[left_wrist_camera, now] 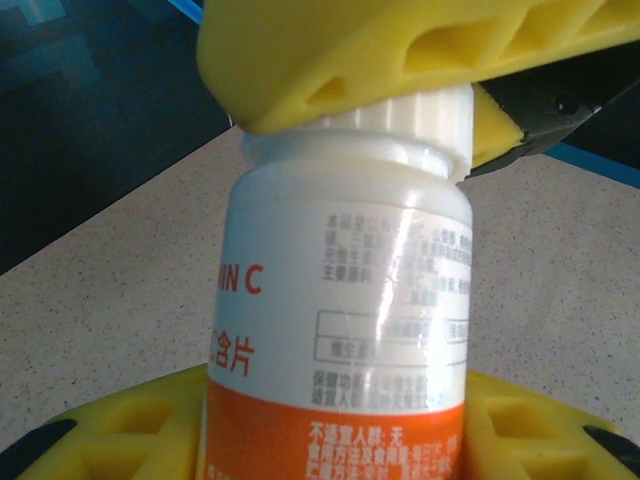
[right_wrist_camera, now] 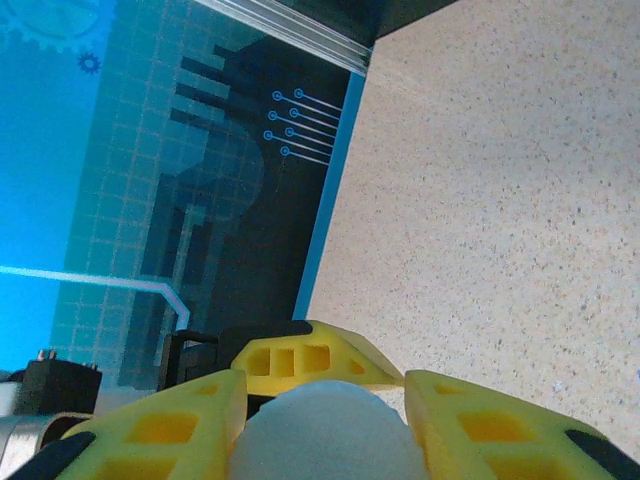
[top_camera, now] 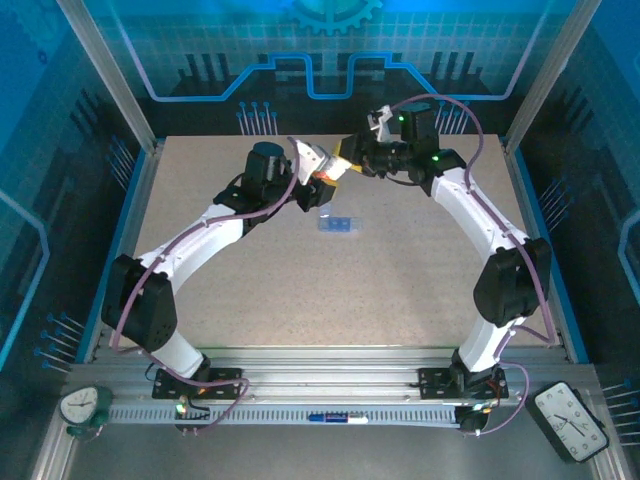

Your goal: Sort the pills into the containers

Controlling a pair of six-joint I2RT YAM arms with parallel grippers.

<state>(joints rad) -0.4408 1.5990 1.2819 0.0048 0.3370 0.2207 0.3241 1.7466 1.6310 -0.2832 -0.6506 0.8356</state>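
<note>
Bottle [left_wrist_camera: 340, 330] rests clamped in the left end effector [top_camera: 322, 185], its long axis running toward the right end effector [right_wrist_camera: 320, 425], which pinches the white cap [left_wrist_camera: 415, 115]. The blue pill box [top_camera: 337, 224] lies on the bench [top_camera: 400, 290] just bases-ward of both, likely nearer the left arm.

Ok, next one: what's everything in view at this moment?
pill bottle: one, white with orange label, held between the two grippers
cap: one, white, on the bottle
pill box: one, translucent blue, mid-table, beneath the grippers
green clock: one, near-left corner
black clock: one, near-right corner
pen: one, blue and white, front rail
table: one, speckled beige
left gripper: yellow fingers, shut on the bottle's body
right gripper: yellow fingers, closed on the cap
</note>
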